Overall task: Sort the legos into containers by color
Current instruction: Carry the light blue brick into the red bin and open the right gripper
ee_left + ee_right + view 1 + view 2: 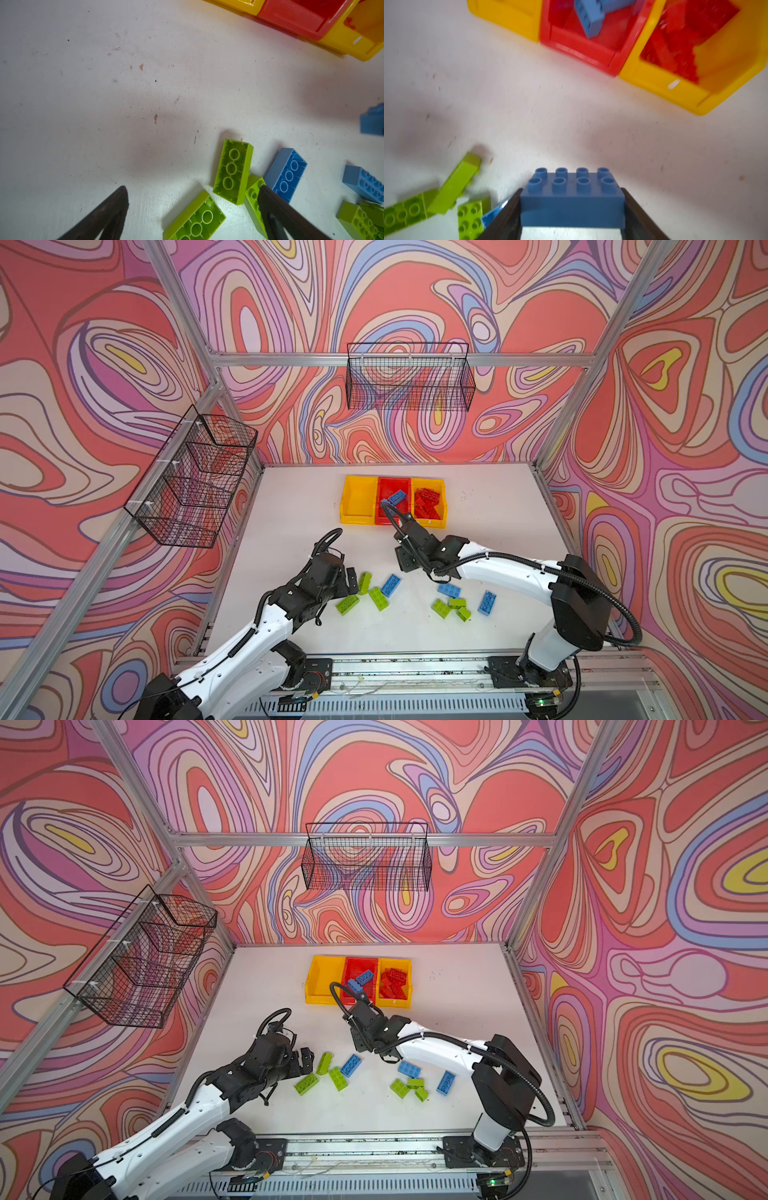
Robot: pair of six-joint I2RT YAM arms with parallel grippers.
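We hold a blue brick (572, 204) in our right jaws, short of the red bin (581, 52) where other blue bricks (591, 20) lie, so next, we reckon, it must clear the front wall before we release; our left jaws gape wide.

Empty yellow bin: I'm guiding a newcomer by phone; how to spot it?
Three bins stand in a row on the white table. The empty yellow bin is leftmost in both top views; the other yellow bin holds red bricks.
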